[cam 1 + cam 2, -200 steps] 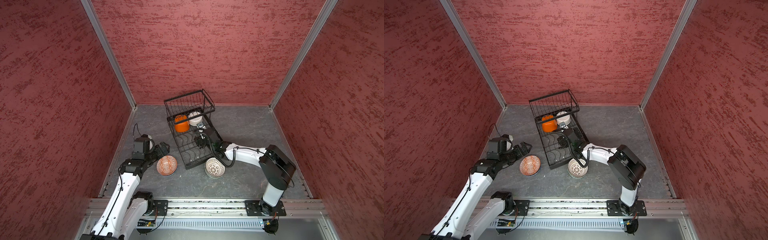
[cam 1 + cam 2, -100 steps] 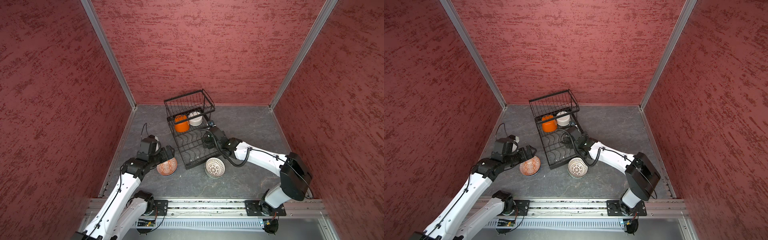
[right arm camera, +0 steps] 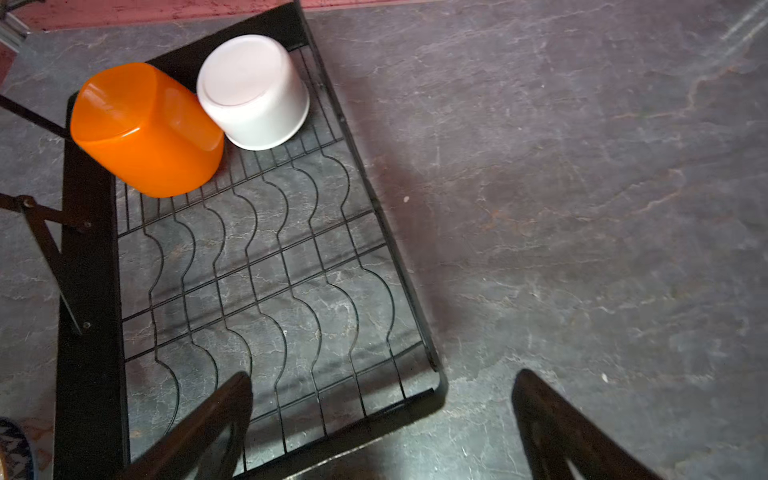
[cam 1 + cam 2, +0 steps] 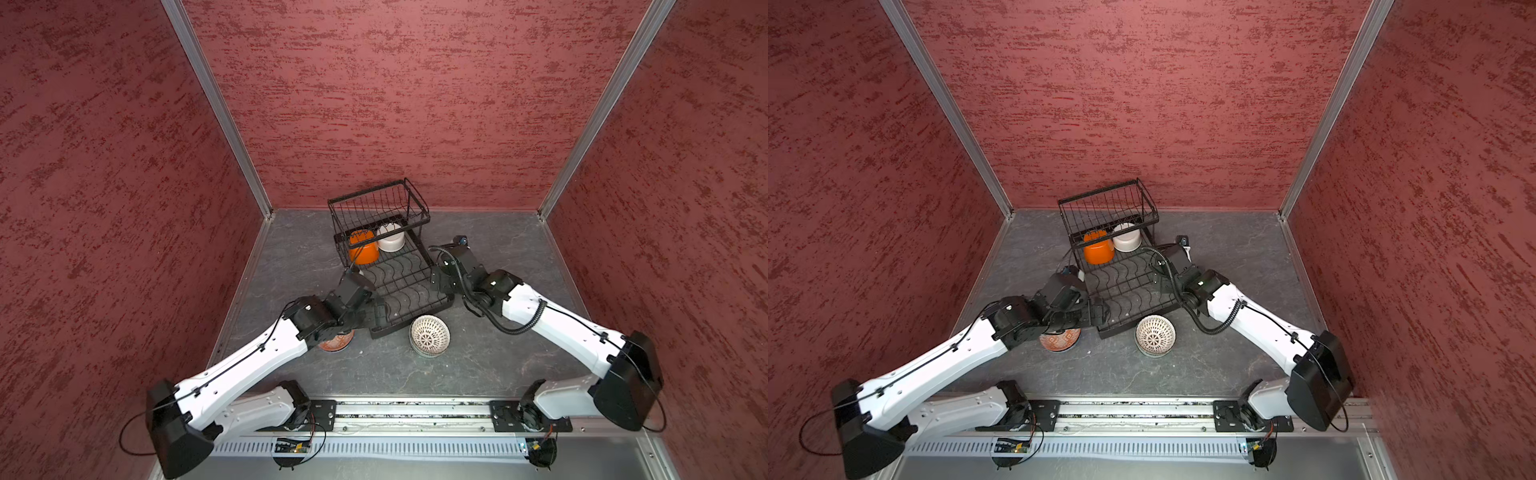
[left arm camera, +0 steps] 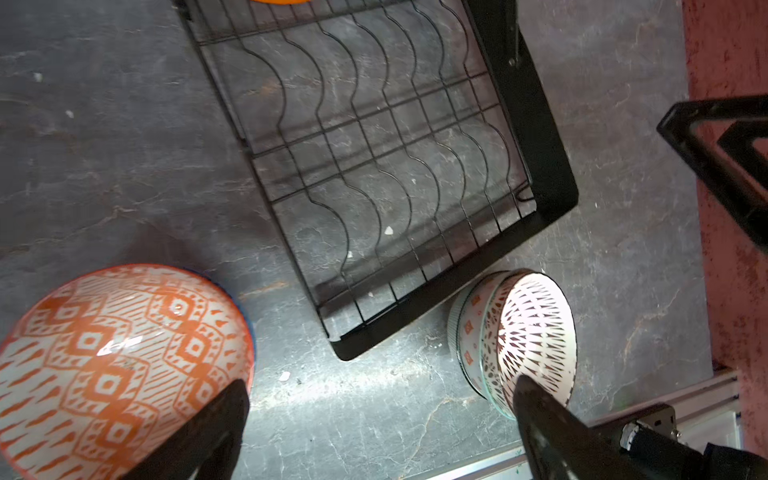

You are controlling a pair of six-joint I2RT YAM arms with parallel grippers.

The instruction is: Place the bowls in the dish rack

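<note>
The black wire dish rack (image 4: 440,305) (image 4: 1142,318) stands mid-table. An orange bowl (image 4: 362,251) (image 3: 145,129) and a white bowl (image 4: 390,241) (image 3: 253,91) lie upturned at its far end. A terracotta-patterned bowl (image 4: 336,343) (image 5: 120,365) sits on the table left of the rack's near corner, partly under my left arm. A white lattice bowl tops a nested stack (image 4: 430,336) (image 5: 528,336) right of that corner. My left gripper (image 4: 376,313) (image 5: 380,384) hangs open and empty between the two. My right gripper (image 4: 435,282) (image 3: 384,376) is open and empty at the rack's right edge.
The rack's raised basket (image 4: 376,203) overhangs the two loaded bowls. Red textured walls close in three sides, and a metal rail (image 4: 415,409) with both arm bases runs along the front. Bare grey tabletop (image 4: 498,249) lies right of the rack.
My left gripper has moved right, from beside the terracotta bowl to the rack's near corner. My right gripper has drawn back from over the rack's base to its right edge.
</note>
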